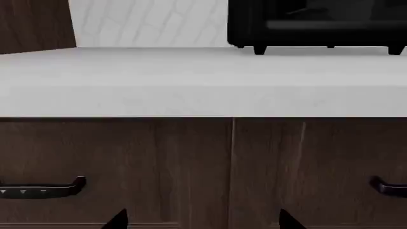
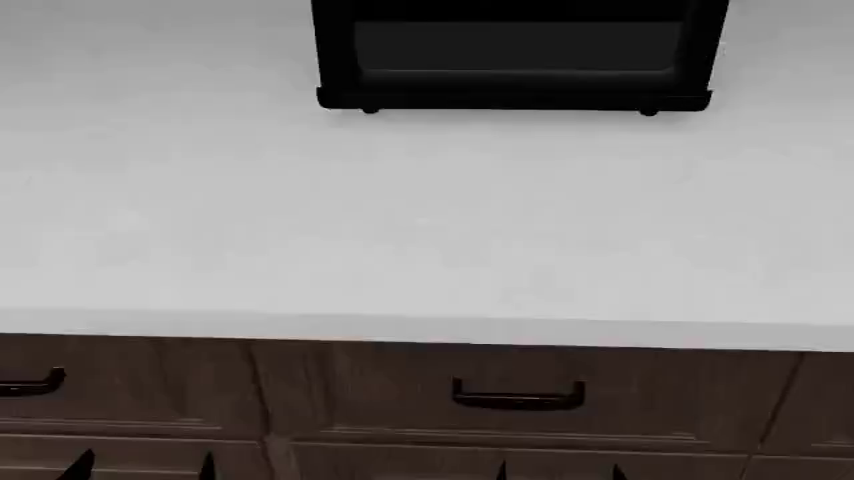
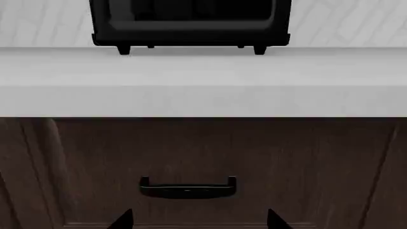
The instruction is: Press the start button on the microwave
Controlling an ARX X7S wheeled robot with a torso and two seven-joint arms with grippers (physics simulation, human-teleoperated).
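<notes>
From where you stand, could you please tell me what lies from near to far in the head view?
Gripper tips → drawer handle → drawer front → white counter → microwave.

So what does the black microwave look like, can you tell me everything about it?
The microwave is a wide black box with a dark grey glass window in its front. Its door looks closed. It stands level on little round black feet on the pale countertop, far back near the white wall, and nothing else touches it. Only its lower part shows in every view, so no start button can be seen. Neither gripper is near it.
</notes>
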